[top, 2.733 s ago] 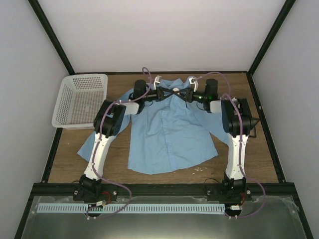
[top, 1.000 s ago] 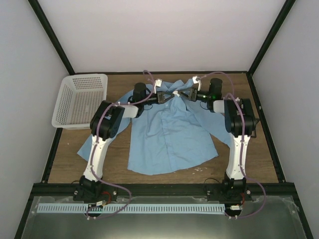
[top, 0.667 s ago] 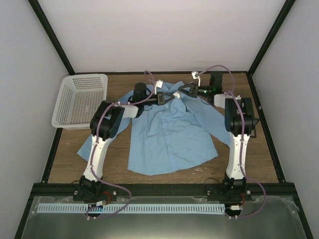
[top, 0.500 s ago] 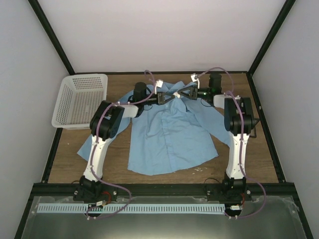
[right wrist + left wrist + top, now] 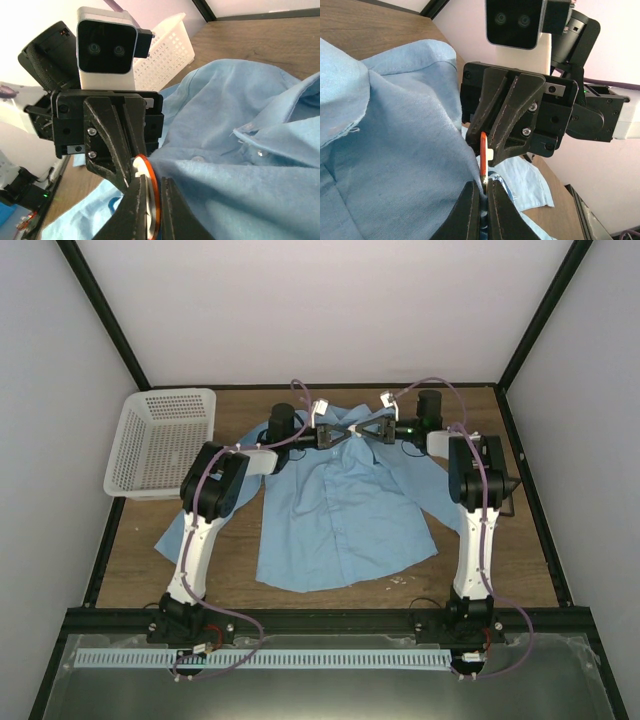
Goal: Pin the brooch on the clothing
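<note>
The light blue shirt (image 5: 340, 510) lies spread on the table, collar at the far side. My left gripper (image 5: 338, 434) and right gripper (image 5: 362, 429) meet tip to tip over the collar. In the left wrist view my left gripper (image 5: 483, 187) is shut on a raised fold of the shirt (image 5: 395, 165). The orange-red brooch (image 5: 483, 152) stands edge-on just above it, between the right gripper's fingers (image 5: 512, 115). In the right wrist view my right gripper (image 5: 154, 182) is shut on the brooch (image 5: 141, 164), which is pressed against the shirt (image 5: 250, 165) beside the left gripper's fingers (image 5: 112, 145).
A white mesh basket (image 5: 165, 440) stands at the far left of the table and also shows in the right wrist view (image 5: 165, 47). A small black frame (image 5: 512, 490) sits behind the right arm. Dark rails edge the table on all sides.
The right gripper drew back from the left one, then came in again, so the two tips now meet over the collar. The left gripper has stayed on the shirt fold.
</note>
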Tool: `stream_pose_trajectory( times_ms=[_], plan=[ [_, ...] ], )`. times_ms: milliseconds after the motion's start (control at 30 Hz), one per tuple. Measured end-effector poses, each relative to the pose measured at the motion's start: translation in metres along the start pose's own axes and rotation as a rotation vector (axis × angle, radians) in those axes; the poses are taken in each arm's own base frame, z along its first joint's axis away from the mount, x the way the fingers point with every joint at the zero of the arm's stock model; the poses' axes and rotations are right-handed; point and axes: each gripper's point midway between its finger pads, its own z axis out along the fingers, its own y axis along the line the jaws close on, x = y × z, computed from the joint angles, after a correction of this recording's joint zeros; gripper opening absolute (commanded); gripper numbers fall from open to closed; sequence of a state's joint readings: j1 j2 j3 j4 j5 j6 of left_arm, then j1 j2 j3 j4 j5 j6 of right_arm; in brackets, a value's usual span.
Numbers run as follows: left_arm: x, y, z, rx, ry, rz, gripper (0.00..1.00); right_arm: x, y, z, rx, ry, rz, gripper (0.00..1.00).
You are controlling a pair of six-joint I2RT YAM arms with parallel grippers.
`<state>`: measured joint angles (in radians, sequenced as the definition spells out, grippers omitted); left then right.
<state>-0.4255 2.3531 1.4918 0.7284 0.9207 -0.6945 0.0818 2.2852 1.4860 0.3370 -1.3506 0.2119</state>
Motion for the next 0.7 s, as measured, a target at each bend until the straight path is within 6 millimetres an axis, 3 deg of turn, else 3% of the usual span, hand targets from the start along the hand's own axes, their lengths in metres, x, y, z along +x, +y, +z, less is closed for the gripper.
stream_pose_trajectory(
  times_ms=[67,233,367,700],
  plan=[
    [-0.001,0.0,0.0,-0.004,0.001,-0.003,0.01,0.0,0.001,0.0,-0.007,0.0,0.001,0.01],
    [-0.004,0.003,0.0,-0.017,-0.01,-0.006,0.28,-0.004,0.0,0.0,0.002,-0.024,0.002,0.01],
    [-0.002,0.005,-0.003,-0.025,-0.013,-0.035,0.39,-0.002,-0.002,-0.001,0.03,-0.066,0.02,0.01],
    [0.002,0.007,-0.016,-0.052,-0.022,-0.103,0.39,-0.023,0.006,-0.002,0.045,-0.176,-0.018,0.01]
  ],
)
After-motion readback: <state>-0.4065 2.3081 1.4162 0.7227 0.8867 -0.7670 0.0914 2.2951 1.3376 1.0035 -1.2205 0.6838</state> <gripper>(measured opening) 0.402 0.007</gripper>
